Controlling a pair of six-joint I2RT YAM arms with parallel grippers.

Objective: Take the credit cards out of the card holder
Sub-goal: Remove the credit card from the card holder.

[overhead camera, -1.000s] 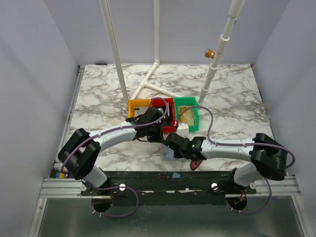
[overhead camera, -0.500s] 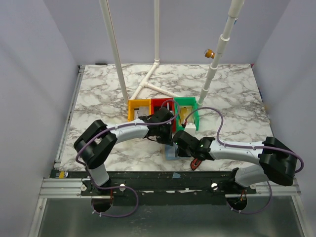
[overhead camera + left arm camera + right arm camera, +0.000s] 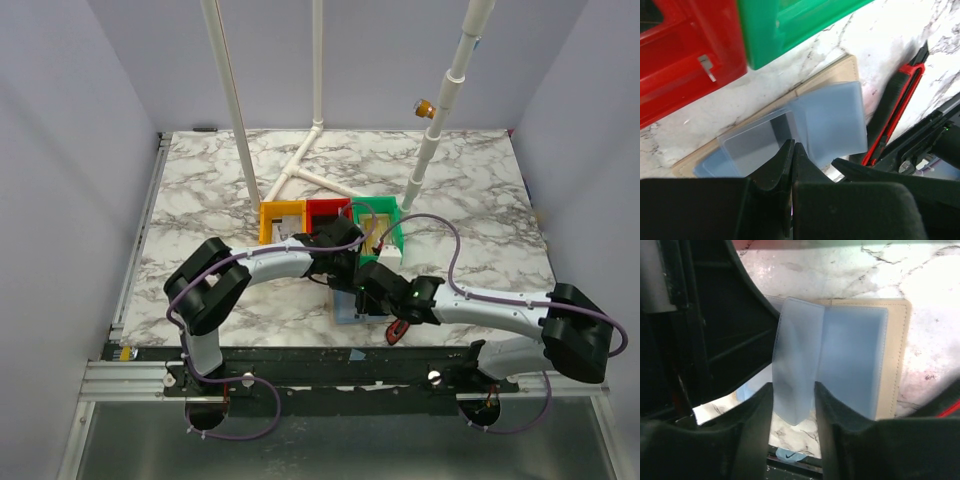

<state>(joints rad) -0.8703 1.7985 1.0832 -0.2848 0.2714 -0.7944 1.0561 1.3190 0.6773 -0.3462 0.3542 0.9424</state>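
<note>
Tan-brown outside and blue-grey within: the card holder [image 3: 832, 117], spread open and flat on the bench [image 3: 200, 200], between the two arms. Met at one clear pocket by the left hand [image 3: 791, 150], clenched tight, fingertips pressed together. One blue-grey pocket leaf raised between the parted fingers of the right hand [image 3: 792, 387]; gripped or merely flanked, cannot tell.

Just right of the card holder, a red-and-black tool [image 3: 895, 100], lying flat. Just beyond the card holder, three bins in a row: yellow bin [image 3: 282, 222] with something pale inside, red bin [image 3: 690, 50] with a small grey piece, green bin [image 3: 790, 30] with what looks like a yellowish-gold credit card [image 3: 373, 235], partly hidden.

Farther beyond the card holder, white pipes [image 3: 318, 60] rising from the grey-veined marble. Plain lavender walls [image 3: 60, 150] on three sides.
</note>
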